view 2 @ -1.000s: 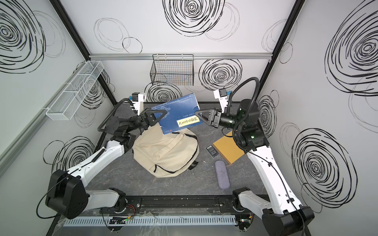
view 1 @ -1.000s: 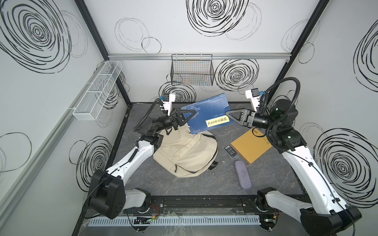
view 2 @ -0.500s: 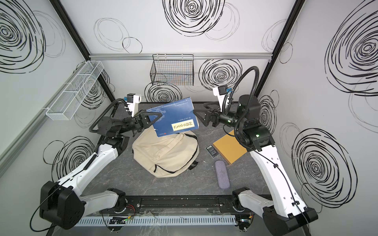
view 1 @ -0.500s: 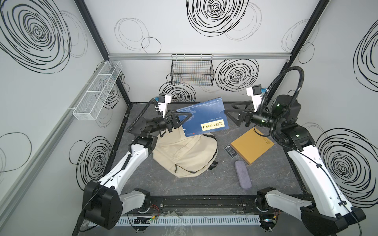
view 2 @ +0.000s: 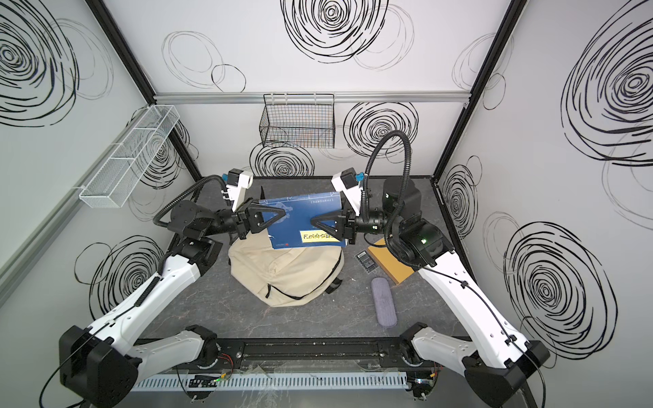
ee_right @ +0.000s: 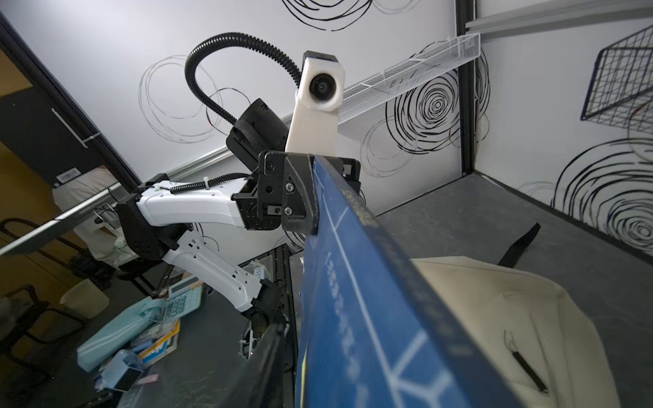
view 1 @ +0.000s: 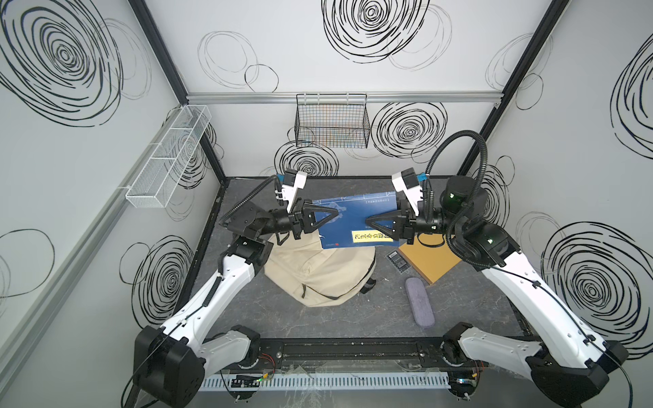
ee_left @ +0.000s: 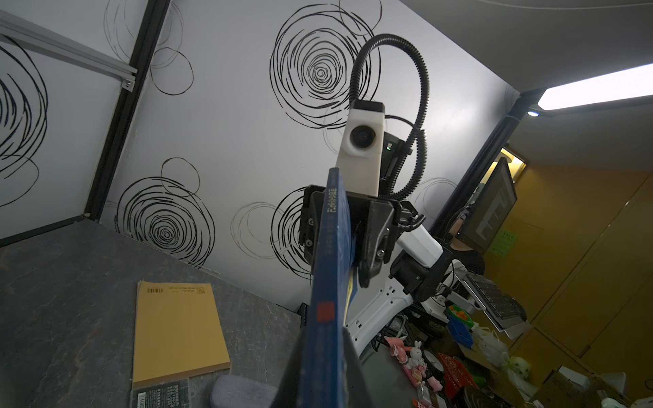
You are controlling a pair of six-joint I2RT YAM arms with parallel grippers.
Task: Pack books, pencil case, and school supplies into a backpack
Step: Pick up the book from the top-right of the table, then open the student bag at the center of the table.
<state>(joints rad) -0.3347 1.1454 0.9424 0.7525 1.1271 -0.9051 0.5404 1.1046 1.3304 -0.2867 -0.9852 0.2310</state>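
Navy book (view 1: 348,220) hangs mid-air across backpack (view 1: 318,275) rear, blocks approach from above. Bare tabletop (view 1: 265,318) before backpack passable. Pencil case (view 1: 419,303), packet (view 1: 397,260), yellow book (view 1: 431,263) crowd right side.

Books in view: two, namely one navy blue book (view 1: 339,235) and one mustard-yellow softcover (view 1: 433,259).
One cream-beige backpack (view 1: 318,275).
One lavender-grey pencil case (view 1: 419,303).
One small dark packet (view 1: 398,260).
Wall fixtures: two, being one black wire basket (view 1: 332,123) and one white mesh tray (view 1: 169,155) with three compartments.
Robot arms: two, a left arm (view 1: 226,279) and a right arm (view 1: 530,282).
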